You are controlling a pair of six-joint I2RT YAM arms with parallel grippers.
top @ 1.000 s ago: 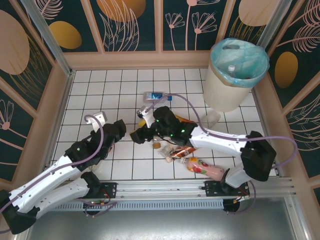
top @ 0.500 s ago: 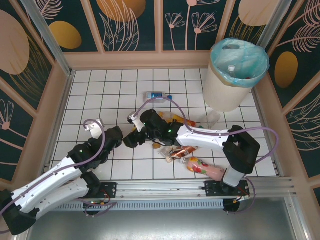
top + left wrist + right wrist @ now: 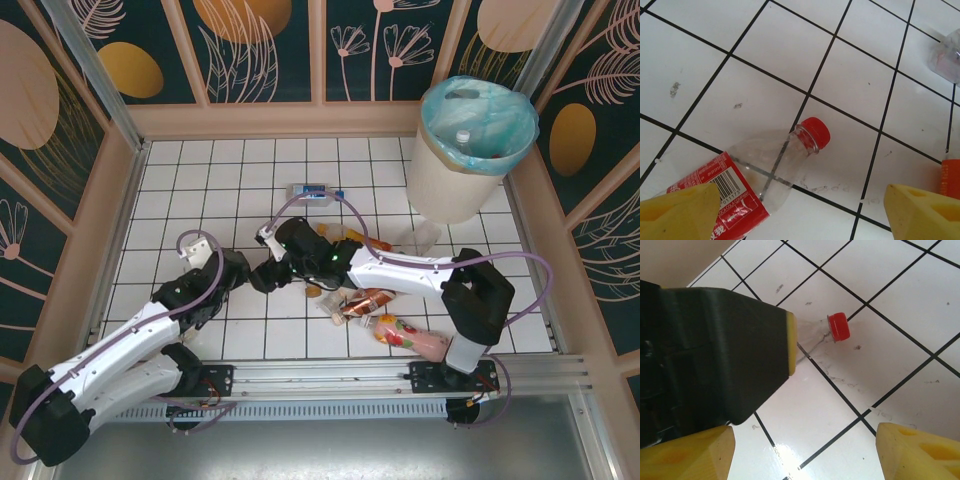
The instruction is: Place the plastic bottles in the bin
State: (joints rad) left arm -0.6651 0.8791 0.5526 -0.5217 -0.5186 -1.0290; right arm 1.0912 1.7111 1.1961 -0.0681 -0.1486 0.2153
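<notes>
A white-tiled worktop, walled by patterned panels, is seen from above. The bin, cream-white and lined with a turquoise bag, is stood in the far right corner, well apart from both arms. The left gripper is held low over a clear red-capped bottle laid on its side on the tiles. Its yellow fingertips are spread wide apart and nothing is clamped. The right gripper is positioned just beside the left one, its jaws likewise parted near the bottle's capped end. More plastic bottles are heaped near the middle under the right arm, a blue-labelled bottle is laid farther back, and a pink bottle lies near the front edge.
</notes>
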